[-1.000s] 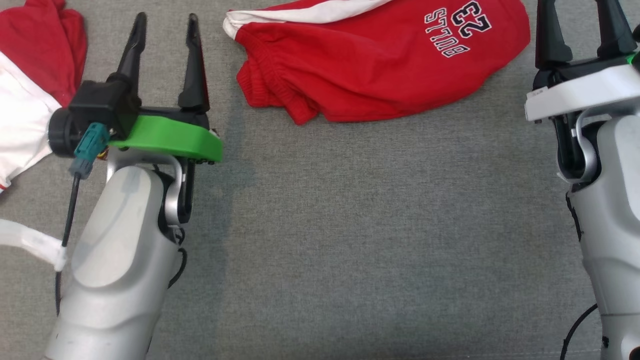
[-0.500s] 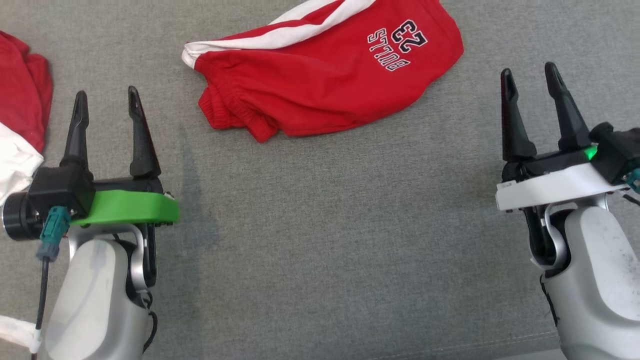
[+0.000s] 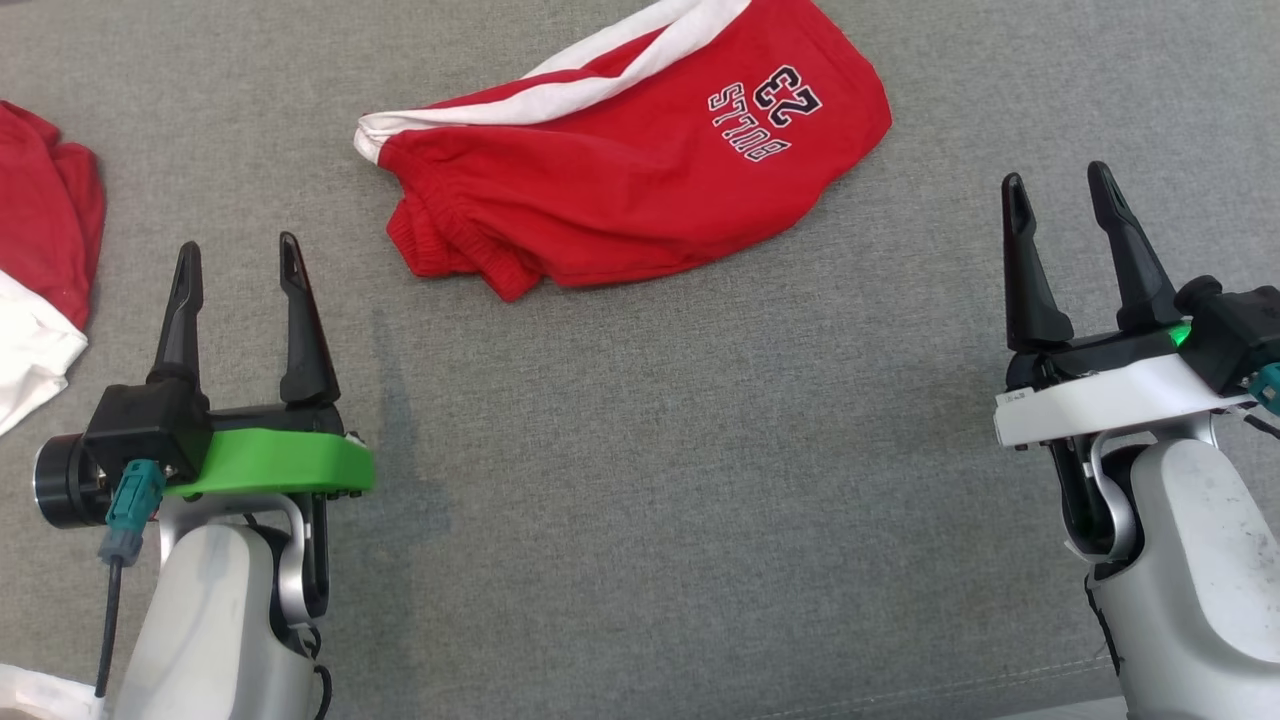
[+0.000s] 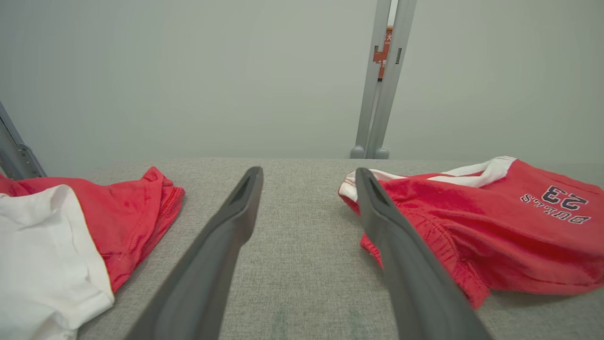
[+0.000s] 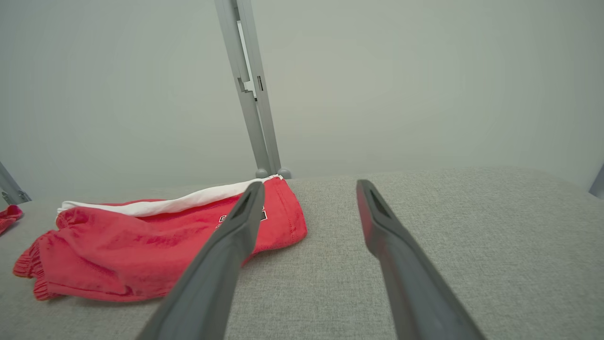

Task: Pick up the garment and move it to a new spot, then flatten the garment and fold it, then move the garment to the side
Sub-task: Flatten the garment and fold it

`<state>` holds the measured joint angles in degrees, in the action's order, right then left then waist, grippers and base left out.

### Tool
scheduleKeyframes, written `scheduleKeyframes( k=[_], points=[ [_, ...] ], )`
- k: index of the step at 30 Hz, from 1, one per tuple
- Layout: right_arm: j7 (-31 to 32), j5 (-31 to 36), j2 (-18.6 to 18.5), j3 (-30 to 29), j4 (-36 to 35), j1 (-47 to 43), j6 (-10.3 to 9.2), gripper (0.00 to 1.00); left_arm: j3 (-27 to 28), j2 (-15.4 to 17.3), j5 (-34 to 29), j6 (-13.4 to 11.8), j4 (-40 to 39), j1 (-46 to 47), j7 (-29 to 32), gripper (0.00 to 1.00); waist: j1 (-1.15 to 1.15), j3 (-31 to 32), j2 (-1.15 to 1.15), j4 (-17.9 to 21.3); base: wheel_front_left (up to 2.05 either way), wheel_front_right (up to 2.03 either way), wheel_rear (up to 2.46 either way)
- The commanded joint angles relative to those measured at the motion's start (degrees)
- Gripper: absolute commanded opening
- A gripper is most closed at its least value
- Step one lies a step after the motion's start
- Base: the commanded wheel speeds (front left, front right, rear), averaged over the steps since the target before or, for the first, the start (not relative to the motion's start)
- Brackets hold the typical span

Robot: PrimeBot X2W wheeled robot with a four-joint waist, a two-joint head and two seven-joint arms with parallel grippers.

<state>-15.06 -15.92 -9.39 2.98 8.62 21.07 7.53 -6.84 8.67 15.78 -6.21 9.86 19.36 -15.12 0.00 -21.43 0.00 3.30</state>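
Observation:
The garment (image 3: 620, 170) is a pair of red shorts with a white side stripe and a "BULLS 23" print, lying crumpled on the grey cloth surface at top centre; it also shows as the garment (image 4: 495, 222) and the garment (image 5: 141, 245). My left gripper (image 3: 238, 265) hovers open at the lower left, short of the shorts' waistband end. Open too, my right gripper (image 3: 1058, 195) stands at the right, beside the printed leg end. Nothing is between the fingers of either one.
A second red and white garment (image 3: 40, 260) lies at the left edge, also seen as the second garment (image 4: 71, 236). A grey metal post (image 4: 382, 80) stands behind the far edge of the surface, in front of a pale wall. The grey cloth surface (image 3: 680, 480) stretches between the arms.
The head view has shifted, so the shorts sit lower and further left in it. Both grippers now show lower in the picture with fingers fully in view. Both stayed open.

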Motion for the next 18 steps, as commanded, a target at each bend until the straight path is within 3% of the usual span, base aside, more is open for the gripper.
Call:
scheduleKeyframes(
  k=[1,11,18],
  points=[
    [-0.15,-0.01,-0.32,-0.18,0.07,-0.55,-0.08,1.00,0.36,-0.04,-0.64,0.32,0.12,-0.48,-0.02,1.00,0.00,-0.06,0.00,-0.14,0.00,0.00,0.00],
    [1.38,0.02,-2.74,-0.94,3.27,4.28,-0.08,1.00,-0.18,-1.56,-1.99,1.49,-1.91,2.12,-0.03,1.00,0.00,-3.70,0.00,-3.03,0.00,0.00,0.00],
    [3.07,-0.79,-5.80,1.09,10.14,12.31,-0.08,1.00,-1.80,-2.96,-3.48,2.93,-3.60,4.70,-0.03,1.00,0.00,-7.72,0.00,-7.14,0.00,0.00,0.00]
  ],
)
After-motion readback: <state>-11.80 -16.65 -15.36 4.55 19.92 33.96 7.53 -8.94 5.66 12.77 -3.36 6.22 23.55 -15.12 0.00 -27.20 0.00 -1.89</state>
